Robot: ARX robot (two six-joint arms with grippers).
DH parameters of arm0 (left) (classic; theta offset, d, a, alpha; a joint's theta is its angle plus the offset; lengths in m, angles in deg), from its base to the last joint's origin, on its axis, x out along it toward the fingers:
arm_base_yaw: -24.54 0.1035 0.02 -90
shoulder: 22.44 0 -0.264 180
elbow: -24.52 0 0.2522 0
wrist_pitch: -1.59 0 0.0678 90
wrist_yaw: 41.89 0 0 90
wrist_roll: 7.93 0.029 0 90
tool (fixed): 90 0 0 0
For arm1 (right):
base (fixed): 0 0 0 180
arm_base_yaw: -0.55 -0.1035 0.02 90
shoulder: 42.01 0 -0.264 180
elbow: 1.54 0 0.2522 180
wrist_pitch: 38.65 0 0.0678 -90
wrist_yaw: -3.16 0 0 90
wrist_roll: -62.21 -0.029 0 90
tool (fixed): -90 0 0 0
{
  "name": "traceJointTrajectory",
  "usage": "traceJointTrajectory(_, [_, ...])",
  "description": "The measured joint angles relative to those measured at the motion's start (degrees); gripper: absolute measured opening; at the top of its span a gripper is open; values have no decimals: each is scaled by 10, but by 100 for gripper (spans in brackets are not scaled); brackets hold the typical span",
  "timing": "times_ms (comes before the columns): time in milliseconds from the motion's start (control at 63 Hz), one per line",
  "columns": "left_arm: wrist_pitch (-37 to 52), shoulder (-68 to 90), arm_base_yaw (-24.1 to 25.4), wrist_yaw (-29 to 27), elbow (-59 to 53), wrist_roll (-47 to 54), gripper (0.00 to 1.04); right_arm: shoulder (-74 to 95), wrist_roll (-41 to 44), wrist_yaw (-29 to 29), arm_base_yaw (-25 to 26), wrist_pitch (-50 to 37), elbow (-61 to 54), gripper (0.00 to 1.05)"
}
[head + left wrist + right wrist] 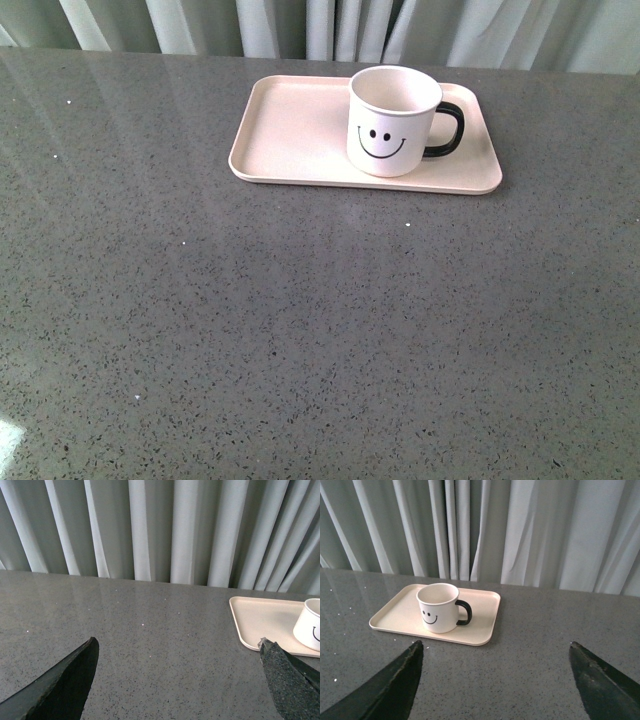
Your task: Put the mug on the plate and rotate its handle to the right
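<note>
The right gripper is hanging with its jaws spread wide and nothing between them, well back from the work and clear of the table. Ahead of it and a little toward its left-hand fingertip, the mug is standing upright on the plate, on the plate's half nearer this arm. The handle is pointing along the plate's long axis, toward the right arm's side, with the smiley face turned to the robot.

The left gripper is also gaping open and empty, and from it the plate and mug are lying far off beyond one fingertip, only partly in its view. So the right arm is looking like the nearer and better aligned of the two.

Judging by how things lie, both parts of the job are appearing done: mug on plate, handle to the right. If any trimming of the handle's angle is wanted, the right gripper would be reaching straight forward.
</note>
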Motion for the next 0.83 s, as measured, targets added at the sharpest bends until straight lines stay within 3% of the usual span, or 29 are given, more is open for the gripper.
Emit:
traceJointTrajectory(79, [0, 0, 0, 0, 0, 0, 96, 0, 0, 0, 0, 0, 0, 97])
traceJointTrajectory(825, [0, 0, 0, 0, 0, 0, 96, 0, 0, 0, 0, 0, 0, 96])
